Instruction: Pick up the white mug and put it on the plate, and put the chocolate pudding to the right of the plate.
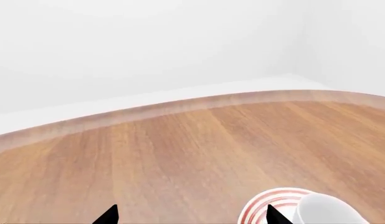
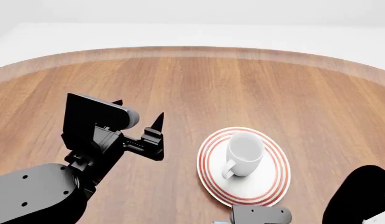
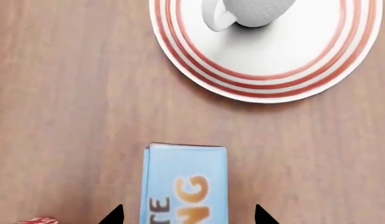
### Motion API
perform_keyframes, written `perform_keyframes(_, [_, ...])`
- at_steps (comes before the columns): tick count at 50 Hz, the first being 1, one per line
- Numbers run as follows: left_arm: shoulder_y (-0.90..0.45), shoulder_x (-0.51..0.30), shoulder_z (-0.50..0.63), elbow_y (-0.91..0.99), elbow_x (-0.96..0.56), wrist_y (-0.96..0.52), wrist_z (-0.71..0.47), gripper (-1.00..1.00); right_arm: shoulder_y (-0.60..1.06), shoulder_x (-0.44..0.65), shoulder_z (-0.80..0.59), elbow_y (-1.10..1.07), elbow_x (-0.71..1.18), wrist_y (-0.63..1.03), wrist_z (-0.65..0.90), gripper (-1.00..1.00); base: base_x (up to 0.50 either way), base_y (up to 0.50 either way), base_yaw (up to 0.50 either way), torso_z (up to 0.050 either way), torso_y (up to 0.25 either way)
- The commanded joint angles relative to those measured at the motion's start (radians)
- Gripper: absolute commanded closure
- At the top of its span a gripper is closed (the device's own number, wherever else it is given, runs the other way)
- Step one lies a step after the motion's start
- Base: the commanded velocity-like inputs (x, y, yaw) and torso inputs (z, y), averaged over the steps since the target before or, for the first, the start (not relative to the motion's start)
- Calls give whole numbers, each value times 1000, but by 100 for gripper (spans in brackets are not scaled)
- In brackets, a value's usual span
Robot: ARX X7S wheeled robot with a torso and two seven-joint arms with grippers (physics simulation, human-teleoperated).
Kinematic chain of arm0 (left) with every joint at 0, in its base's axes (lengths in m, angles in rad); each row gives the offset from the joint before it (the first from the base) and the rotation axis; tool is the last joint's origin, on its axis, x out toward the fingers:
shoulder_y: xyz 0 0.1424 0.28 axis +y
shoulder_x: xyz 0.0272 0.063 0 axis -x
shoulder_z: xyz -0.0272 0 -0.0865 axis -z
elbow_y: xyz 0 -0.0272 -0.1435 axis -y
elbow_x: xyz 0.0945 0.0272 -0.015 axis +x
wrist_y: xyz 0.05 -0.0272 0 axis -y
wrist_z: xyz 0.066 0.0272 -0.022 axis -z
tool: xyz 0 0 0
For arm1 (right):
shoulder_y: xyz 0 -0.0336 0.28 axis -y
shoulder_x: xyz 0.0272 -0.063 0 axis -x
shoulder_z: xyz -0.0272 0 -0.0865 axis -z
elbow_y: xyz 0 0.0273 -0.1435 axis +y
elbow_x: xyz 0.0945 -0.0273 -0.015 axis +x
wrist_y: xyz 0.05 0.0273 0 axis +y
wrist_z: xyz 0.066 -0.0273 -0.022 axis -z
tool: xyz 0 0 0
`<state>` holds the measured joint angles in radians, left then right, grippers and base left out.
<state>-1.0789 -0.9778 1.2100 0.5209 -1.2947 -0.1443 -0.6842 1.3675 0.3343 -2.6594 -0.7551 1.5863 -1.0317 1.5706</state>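
White mug (image 2: 244, 151) upright on plate (image 2: 267, 189), handle toward robot; plate on wooden desk (image 2: 273, 88). Chocolate pudding (image 3: 185, 184) on desk near plate, apart from rim, robot's side of it. Right claw (image 3: 187, 215) spread wide, tips either side of carton, no contact visible, nothing gripped. Left claw (image 2: 140, 112) open, empty, raised over bare desk left of plate. Red object (image 3: 36, 220) at right wrist view edge, identity unclear

Soft, even, bright light fills all three renders, with no glare. The white mug (image 2: 244, 150) and plate (image 3: 267, 70) cast only faint, diffuse shadows. The wooden table (image 1: 199, 149) edge bows in the left wrist view, slightly soft overall.
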Motion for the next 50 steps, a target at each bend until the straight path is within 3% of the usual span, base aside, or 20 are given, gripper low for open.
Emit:
perform_keyframes(1, [8, 3, 0, -6, 4, 3, 3, -100, -38, -22, -6, 32, -1, 6, 0, 100, 0, 0, 0, 0, 0])
perform_keyframes(11, [14, 5, 0, -10, 4, 6, 5, -100, 29, -48, -42, 44, -7, 7, 0, 100, 0, 0, 0, 0, 0])
perform_keyframes(18, [15, 4, -1, -7, 3, 4, 4, -100, 31, 29, 49, 23, -27, 118, 0, 100, 0, 0, 0, 0, 0])
perform_keyframes(23, [19, 3, -3, -10, 4, 9, 7, -100, -7, 214, 254, -45, -53, 338, 0, 100, 0, 0, 0, 0, 0])
perform_keyframes(29, [14, -1, -7, 0, 0, 6, 2, -100, -176, 445, 657, -155, -47, 693, 0, 100, 0, 0, 0, 0, 0])
perform_keyframes(34, [5, 1, -11, 1, -7, -1, 2, -100, -216, 528, 811, -232, -18, 810, 0, 100, 0, 0, 0, 0, 0])
perform_keyframes(46, [-4, 6, -15, 8, -10, -9, -3, -100, 195, 564, 485, -292, 7, 627, 0, 100, 0, 0, 0, 0, 0])
perform_keyframes(50, [0, 12, -14, 5, -6, -6, -1, -100, 264, 577, 429, -292, -1, 599, 0, 100, 0, 0, 0, 0, 0])
